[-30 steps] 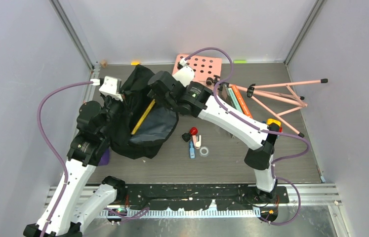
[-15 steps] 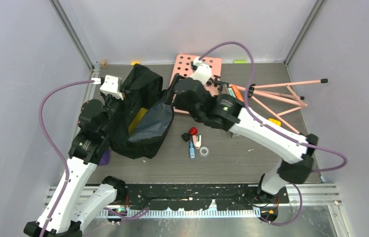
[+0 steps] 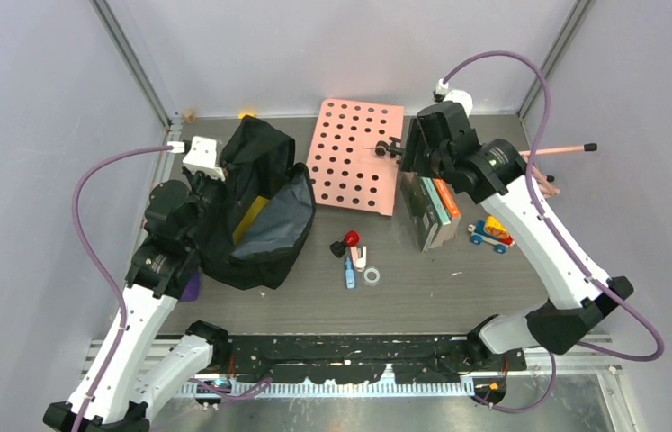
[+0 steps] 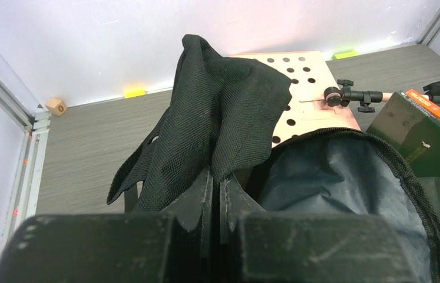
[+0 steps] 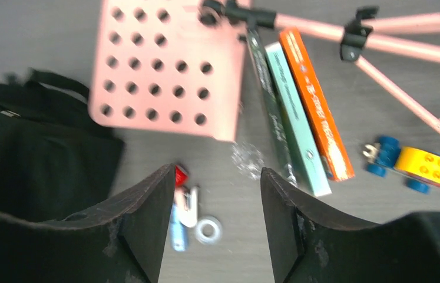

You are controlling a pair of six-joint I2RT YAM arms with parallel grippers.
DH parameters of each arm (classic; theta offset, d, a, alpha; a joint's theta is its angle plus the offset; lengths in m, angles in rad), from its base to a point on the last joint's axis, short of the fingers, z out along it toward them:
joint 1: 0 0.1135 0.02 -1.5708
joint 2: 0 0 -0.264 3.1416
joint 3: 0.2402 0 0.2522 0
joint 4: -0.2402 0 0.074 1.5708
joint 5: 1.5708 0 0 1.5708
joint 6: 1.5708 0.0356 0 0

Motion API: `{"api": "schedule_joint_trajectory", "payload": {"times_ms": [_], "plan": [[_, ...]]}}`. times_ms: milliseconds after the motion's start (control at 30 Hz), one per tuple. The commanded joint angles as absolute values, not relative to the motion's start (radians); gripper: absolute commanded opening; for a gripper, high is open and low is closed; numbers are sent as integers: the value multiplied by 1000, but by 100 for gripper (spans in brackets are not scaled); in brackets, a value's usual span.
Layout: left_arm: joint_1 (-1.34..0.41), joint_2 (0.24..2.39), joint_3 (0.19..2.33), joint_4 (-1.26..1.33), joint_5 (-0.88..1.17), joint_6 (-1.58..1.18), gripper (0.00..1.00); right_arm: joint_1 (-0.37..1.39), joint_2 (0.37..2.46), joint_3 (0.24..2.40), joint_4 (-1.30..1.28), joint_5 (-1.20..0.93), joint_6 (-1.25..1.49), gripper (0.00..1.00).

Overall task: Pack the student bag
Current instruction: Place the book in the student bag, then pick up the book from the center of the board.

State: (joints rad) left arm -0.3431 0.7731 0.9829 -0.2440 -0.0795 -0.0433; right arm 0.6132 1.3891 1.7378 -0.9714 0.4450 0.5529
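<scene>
Your left arm [image 3: 147, 279] rises from its base and bends forward along the left side of the table [image 3: 422, 297], its wrist held nearly level at the student bag [image 3: 260, 216]. The left gripper [image 4: 216, 183] is clamped tight on a raised fold of the bag's black fabric, holding that side up. The bag sits at the left of the table, close to the left rail, its mouth gaping toward the right with grey lining showing and a flat yellow item [image 3: 249, 219] inside. Just right of the mouth lies a pink board with holes [image 3: 357, 155], touching or nearly touching the bag's rim. In front of the board lie a red piece [image 3: 351, 238], a blue piece [image 3: 348, 274] and a ring [image 3: 371, 275], with bare table between them and the near edge. Further right, your right arm [image 3: 539, 234] stretches up and back toward the far wall. The right gripper [image 3: 413, 151] hangs above the board's right edge beside the books [image 3: 435, 207], jaws spread wide and holding nothing. A toy car [image 3: 489, 232] sits just right of the books, and pink stand legs [image 3: 566, 146] run toward the right wall.
</scene>
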Motion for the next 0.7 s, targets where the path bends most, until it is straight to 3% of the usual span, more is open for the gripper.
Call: {"api": "schedule_joint_trajectory", "payload": {"times_ms": [0,667], "plan": [[-345,784,975,-241,-113,-21,0,555,1427,1702,-1114,341,410,60],[-345,795,979,-245,-95,-28,0,416,1595,1531,-1108,256,350,53]]}}
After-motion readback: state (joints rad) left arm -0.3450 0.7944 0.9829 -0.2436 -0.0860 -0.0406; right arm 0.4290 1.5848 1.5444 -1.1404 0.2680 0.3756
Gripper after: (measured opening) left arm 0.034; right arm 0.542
